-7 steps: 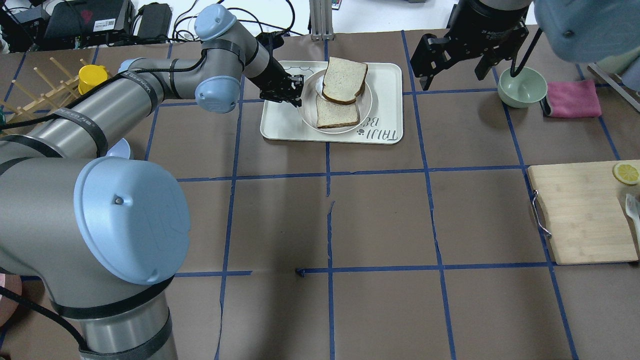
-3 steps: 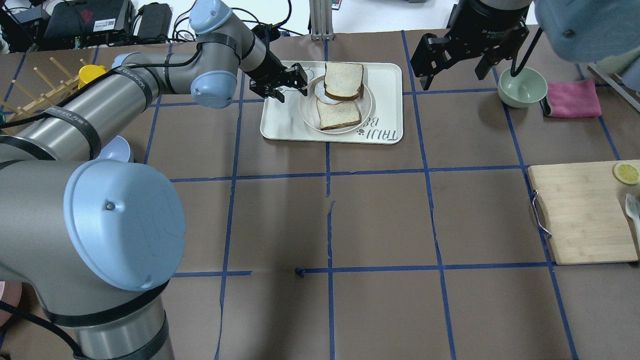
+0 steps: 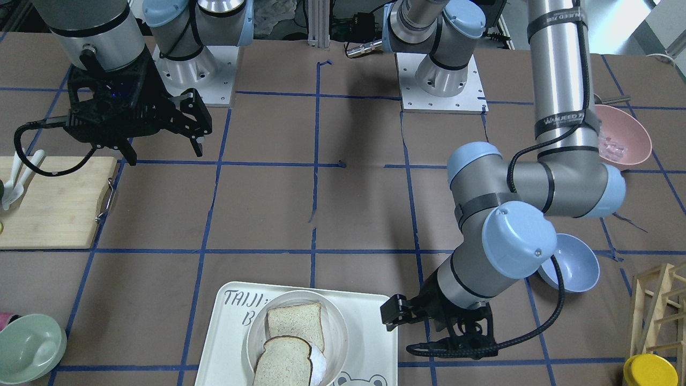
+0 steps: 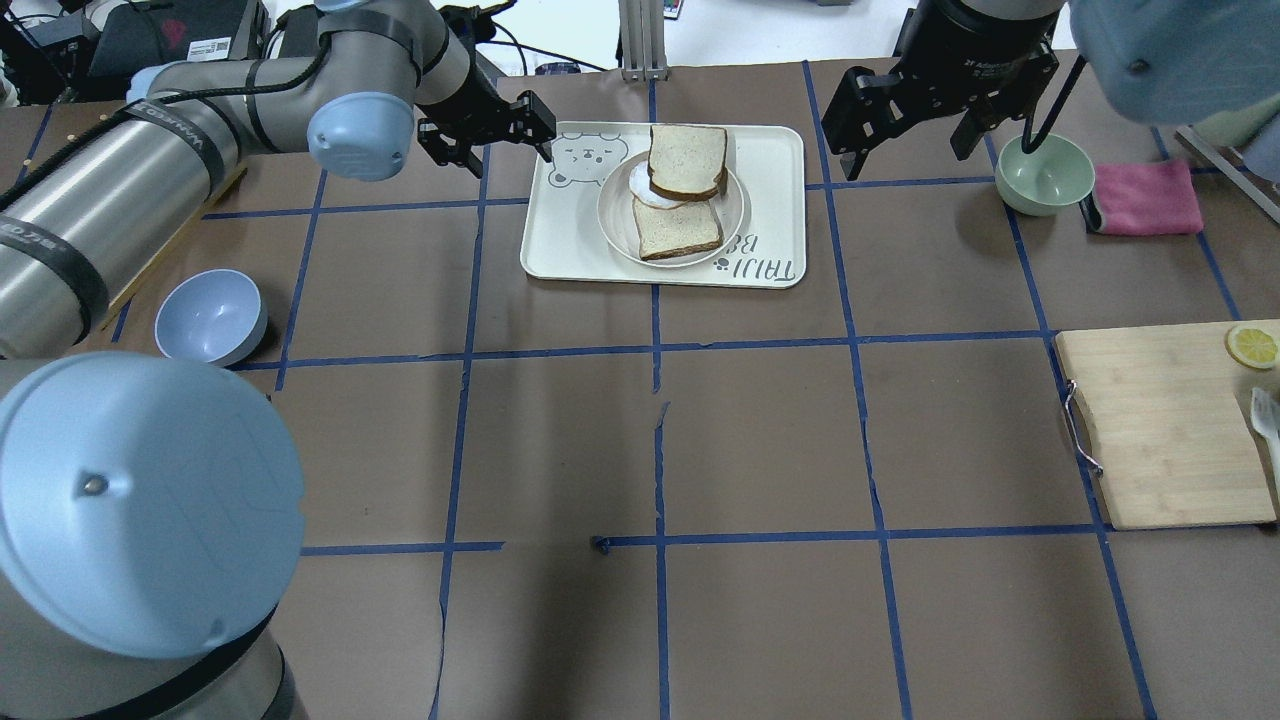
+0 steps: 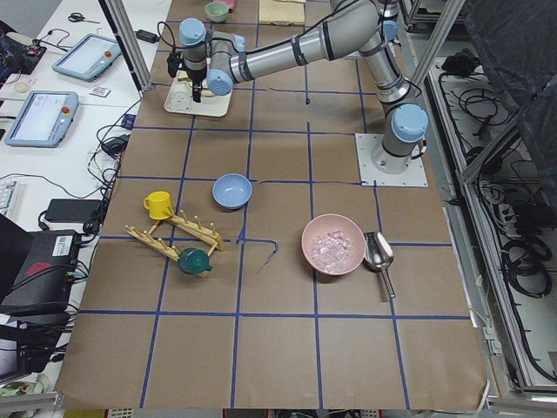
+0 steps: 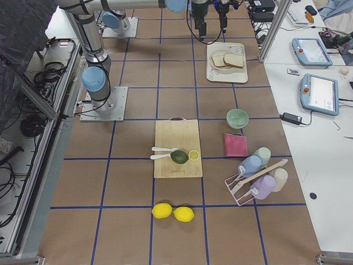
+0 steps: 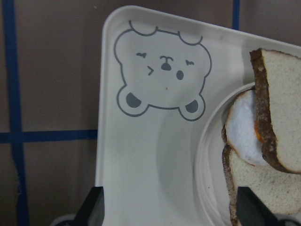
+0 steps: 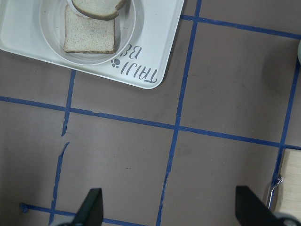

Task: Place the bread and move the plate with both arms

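Observation:
The bread (image 4: 687,160), a slice with a dark crust, lies on the round cream plate (image 4: 735,215), resting on a white egg and overlapping a paler slice (image 4: 678,228). The plate sits on the "TAIJI BEAR" tray (image 4: 570,240). My left gripper (image 4: 511,163) is open and empty over the tray's far left corner, clear of the plate; its wrist view shows the bread (image 7: 282,117) and the plate rim (image 7: 207,165). My right gripper (image 4: 912,158) is open and empty, held high to the right of the tray. Its wrist view shows the plate (image 8: 127,37).
A green bowl (image 4: 1045,172) and a pink cloth (image 4: 1145,197) lie at the far right. A wooden cutting board (image 4: 1165,430) with a lemon slice (image 4: 1252,346) is at the right edge. A blue bowl (image 4: 210,318) sits at the left, and a pink bowl (image 3: 621,134) near the left arm.
My left gripper has drawn back to the left, off the plate's edge to the tray's corner. The bread has settled flatter on the plate. The right arm has not moved.

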